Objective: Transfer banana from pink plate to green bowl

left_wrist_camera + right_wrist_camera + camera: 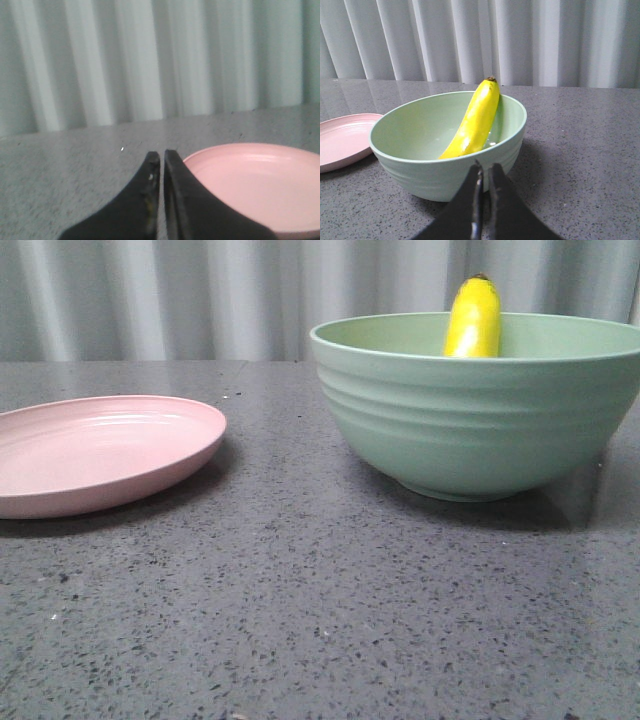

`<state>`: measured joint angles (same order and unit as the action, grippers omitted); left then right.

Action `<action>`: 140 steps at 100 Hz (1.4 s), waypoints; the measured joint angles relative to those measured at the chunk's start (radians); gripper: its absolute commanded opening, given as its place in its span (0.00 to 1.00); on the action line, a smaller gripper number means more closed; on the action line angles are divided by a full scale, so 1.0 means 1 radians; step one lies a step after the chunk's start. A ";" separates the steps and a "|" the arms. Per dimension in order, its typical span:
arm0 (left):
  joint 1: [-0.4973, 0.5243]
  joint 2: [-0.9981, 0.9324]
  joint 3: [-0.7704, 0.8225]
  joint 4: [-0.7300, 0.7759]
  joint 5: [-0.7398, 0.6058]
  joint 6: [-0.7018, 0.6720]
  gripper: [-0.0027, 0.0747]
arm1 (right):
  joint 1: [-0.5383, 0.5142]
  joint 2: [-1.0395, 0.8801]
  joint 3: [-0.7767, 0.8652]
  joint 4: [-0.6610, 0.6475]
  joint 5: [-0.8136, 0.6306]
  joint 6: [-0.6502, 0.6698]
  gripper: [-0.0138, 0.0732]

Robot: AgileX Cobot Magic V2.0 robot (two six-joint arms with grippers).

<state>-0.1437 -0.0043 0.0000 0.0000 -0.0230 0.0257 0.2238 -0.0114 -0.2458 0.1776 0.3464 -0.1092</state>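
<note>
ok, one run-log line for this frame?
banana: in green bowl, leaning on wall | pink plate: empty | left end effector: shut | right end effector: shut

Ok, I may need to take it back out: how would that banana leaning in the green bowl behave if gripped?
The banana looks glossy, so it may slip. It only leans on the green bowl rim, so a nudge could make it slide sideways. It looks stiff.

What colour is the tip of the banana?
Dark brown on the banana, clearest in the right wrist view.
</note>
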 measured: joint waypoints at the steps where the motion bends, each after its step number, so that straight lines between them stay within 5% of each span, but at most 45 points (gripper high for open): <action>1: 0.003 0.000 0.000 0.000 0.014 0.000 0.01 | 0.000 0.000 0.000 0.000 0.000 0.000 0.08; 34: 0.059 0.000 0.001 0.007 0.338 -0.002 0.01 | 0.000 0.000 0.000 0.000 0.000 0.000 0.08; 122: 0.059 0.000 0.000 0.009 0.342 -0.002 0.01 | 0.000 0.000 0.002 0.000 0.000 0.000 0.08; 140: 0.059 0.000 0.000 0.009 0.342 -0.002 0.01 | -0.076 0.000 0.073 -0.037 -0.145 0.004 0.08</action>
<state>-0.0850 -0.0043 0.0000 0.0094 0.3188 0.0238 0.1474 -0.0114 -0.1726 0.1408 0.2016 -0.1048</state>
